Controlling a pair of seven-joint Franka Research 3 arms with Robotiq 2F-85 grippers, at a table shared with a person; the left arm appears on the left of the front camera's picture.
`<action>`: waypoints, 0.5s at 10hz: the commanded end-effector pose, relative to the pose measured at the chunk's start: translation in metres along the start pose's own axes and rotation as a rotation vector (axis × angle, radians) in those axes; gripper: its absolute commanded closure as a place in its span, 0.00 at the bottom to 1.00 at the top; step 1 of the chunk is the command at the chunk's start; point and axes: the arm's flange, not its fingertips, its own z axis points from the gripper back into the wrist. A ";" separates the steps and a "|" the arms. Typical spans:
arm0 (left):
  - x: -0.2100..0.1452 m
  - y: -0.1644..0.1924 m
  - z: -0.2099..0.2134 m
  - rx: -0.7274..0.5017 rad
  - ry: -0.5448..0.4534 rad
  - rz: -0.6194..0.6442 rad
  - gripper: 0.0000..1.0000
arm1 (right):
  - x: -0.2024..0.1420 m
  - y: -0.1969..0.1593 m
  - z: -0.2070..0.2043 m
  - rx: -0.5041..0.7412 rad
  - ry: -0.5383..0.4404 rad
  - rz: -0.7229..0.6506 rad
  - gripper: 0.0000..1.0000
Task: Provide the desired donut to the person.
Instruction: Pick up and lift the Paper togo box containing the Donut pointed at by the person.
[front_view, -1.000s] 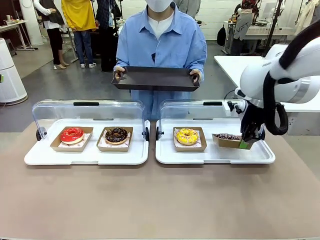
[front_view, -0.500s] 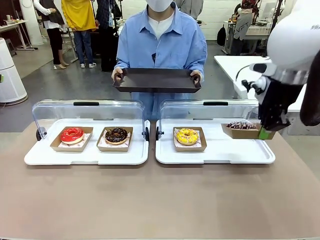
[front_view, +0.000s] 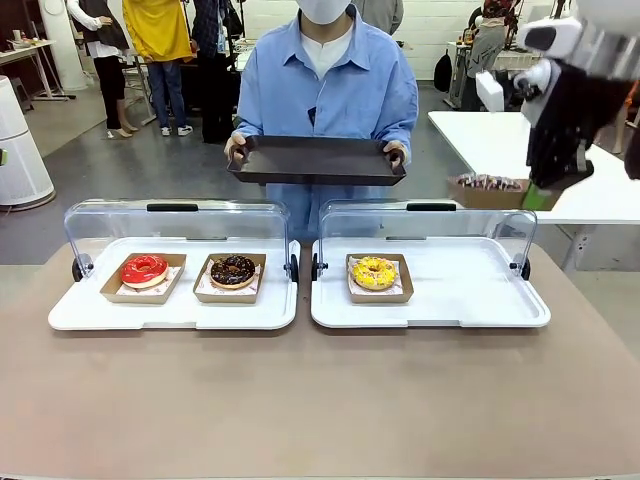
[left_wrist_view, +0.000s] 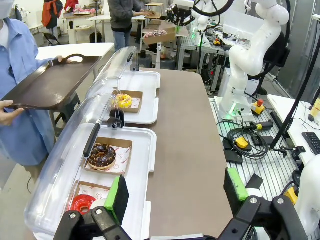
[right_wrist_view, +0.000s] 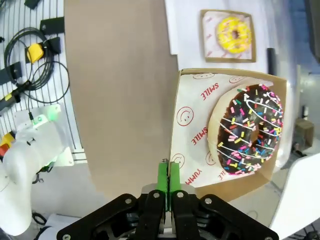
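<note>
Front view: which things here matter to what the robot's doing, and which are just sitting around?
In the job: sprinkled donut in its box, right arm's fingers pinching the box, person, dark tray.
Lying about: yellow donut, red donut, chocolate donut, left display tray, right display tray.

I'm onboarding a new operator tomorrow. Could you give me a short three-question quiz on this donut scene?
1. True or false: the right hand is shut on the edge of the sprinkled donut's box, which hangs in the air.
2. Which one lies in the display case on the robot's right? A) red donut B) yellow donut C) plain chocolate donut
3. Fill in: the person holds a dark ____ with both hands.
Key: 1 true; 2 B; 3 tray.
</note>
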 end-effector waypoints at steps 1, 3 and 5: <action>0.001 -0.002 0.001 -0.003 -0.002 -0.002 0.00 | 0.011 -0.034 0.005 0.040 0.022 -0.040 1.00; 0.001 -0.002 0.001 -0.003 -0.002 -0.002 0.00 | 0.020 -0.055 0.002 0.062 0.013 -0.029 1.00; 0.001 -0.002 0.001 -0.003 -0.002 -0.002 0.00 | 0.026 -0.064 -0.010 0.052 -0.031 0.030 1.00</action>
